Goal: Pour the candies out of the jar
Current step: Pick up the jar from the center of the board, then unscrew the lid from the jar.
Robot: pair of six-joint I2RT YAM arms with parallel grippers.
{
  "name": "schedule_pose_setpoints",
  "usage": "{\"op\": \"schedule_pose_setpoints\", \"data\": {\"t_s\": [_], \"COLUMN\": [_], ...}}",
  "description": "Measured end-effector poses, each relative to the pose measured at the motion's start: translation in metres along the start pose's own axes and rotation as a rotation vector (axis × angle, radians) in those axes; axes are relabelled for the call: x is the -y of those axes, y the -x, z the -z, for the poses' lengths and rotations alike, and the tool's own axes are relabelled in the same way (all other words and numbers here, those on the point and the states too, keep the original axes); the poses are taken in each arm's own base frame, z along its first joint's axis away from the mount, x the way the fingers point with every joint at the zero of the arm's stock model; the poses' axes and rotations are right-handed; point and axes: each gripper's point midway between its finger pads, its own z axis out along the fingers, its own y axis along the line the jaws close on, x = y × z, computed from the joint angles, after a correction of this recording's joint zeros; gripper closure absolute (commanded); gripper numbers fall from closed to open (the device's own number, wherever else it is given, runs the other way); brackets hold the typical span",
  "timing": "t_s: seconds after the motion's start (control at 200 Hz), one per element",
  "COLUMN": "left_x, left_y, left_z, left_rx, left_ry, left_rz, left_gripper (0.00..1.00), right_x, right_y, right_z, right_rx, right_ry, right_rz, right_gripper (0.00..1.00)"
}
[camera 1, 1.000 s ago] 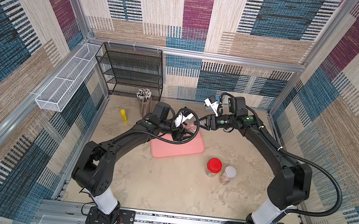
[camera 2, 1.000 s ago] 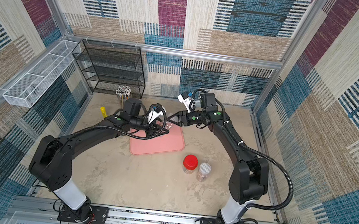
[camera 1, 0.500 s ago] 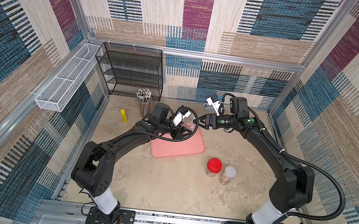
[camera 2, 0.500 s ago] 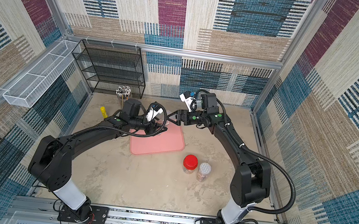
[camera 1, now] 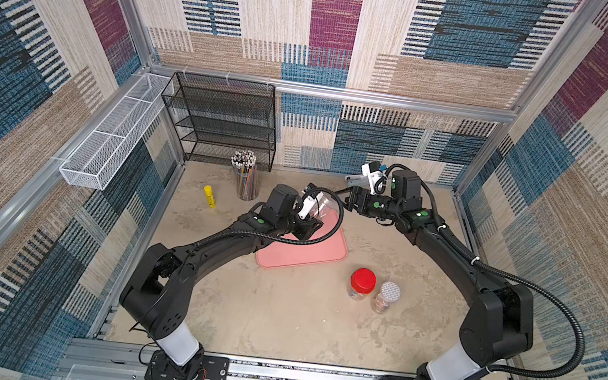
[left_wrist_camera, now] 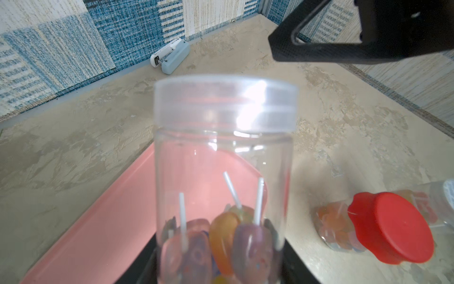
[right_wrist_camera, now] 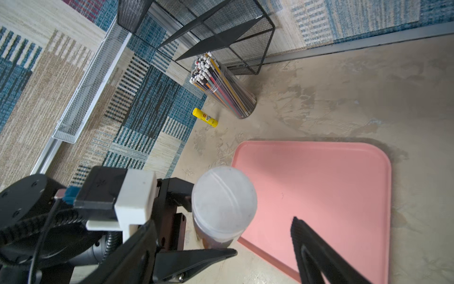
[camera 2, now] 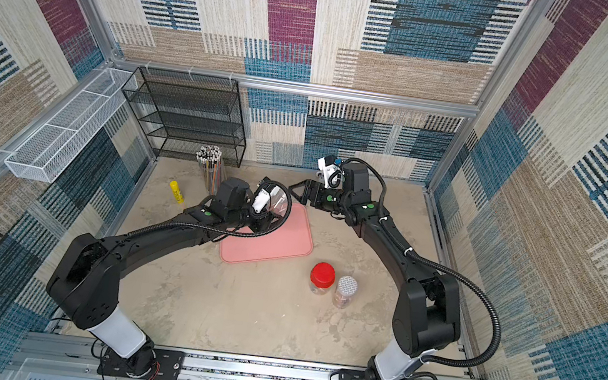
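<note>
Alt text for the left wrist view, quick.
A clear jar, frosted lid on, fills the centre, lollipops at its bottom, a pink tray behind it. The right gripper's finger shows near the lid; a red-lidded jar stands on the table nearby.

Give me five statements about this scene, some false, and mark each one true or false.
1. The left gripper holds the clear jar. True.
2. The jar's lid is off. False: the lid is on the jar.
3. The right gripper is shut on the lid. False: its jaws stand open, apart from the lid.
4. The candies are inside the jar. True.
5. The red-lidded jar stands on the pink tray. False: it stands on the table, beside the tray.
</note>
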Motion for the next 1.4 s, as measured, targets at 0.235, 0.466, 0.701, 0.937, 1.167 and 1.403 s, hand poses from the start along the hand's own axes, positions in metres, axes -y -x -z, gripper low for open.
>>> {"op": "schedule_pose_setpoints", "data": {"t_s": [0.235, 0.466, 0.701, 0.937, 1.167, 1.403], "left_x": [0.005, 0.009, 0.011, 0.011, 0.010, 0.037], "left_y": [0.009, 0.010, 0.012, 0.013, 0.018, 0.047], "left_z": [0.002, 0.005, 0.006, 0.006, 0.009, 0.034], "left_rx": [0.030, 0.040, 0.051, 0.054, 0.066, 0.160], "left_ry": [0.010, 0.001, -0.005, -0.008, -0.042, -0.340], "left_rz": [-0.016, -0.021, -0.021, -0.001, 0.012, 0.002], "left_gripper": [1.00, 1.00, 1.00, 1.00, 1.00, 1.00], "right_x": [-0.011, -0.014, -0.018, -0.018, -0.023, -0.061], "right_y": [-0.007, -0.001, -0.001, -0.002, 0.000, 0.010], "right_z": [-0.019, -0.029, -0.035, -0.036, -0.032, 0.000], "right_rx": [0.004, 0.025, 0.031, 0.034, 0.034, 0.033], "right_ry": [0.003, 0.006, 0.011, 0.004, 0.030, 0.192], "right_rz": [0.004, 0.012, 0.016, 0.019, 0.046, 0.213], "right_gripper": [0.14, 0.24, 0.38, 0.48, 0.61, 0.68]}}
